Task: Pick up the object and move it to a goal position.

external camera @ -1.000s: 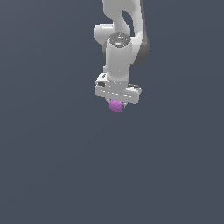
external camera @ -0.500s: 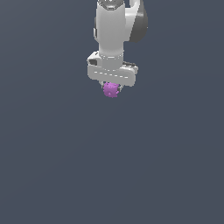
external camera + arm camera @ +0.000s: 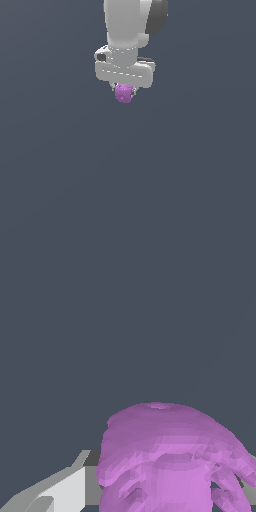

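Plain dark grey fills the background on every side. Up high in the exterior view, the white gripper (image 3: pixel 124 91) is closed on the purple blob (image 3: pixel 123 93), which sticks out just under its body, a finger (image 3: pixel 60 491) pressed against its side.

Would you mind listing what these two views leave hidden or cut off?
- Fingertips of the tool: exterior view, covered by the purple object and the tool's body.
- Object's lower part: wrist view, cut off by the picture edge.
- Upper arm: exterior view, cut off by the top edge.
- Goal position: no marker shows in either view.
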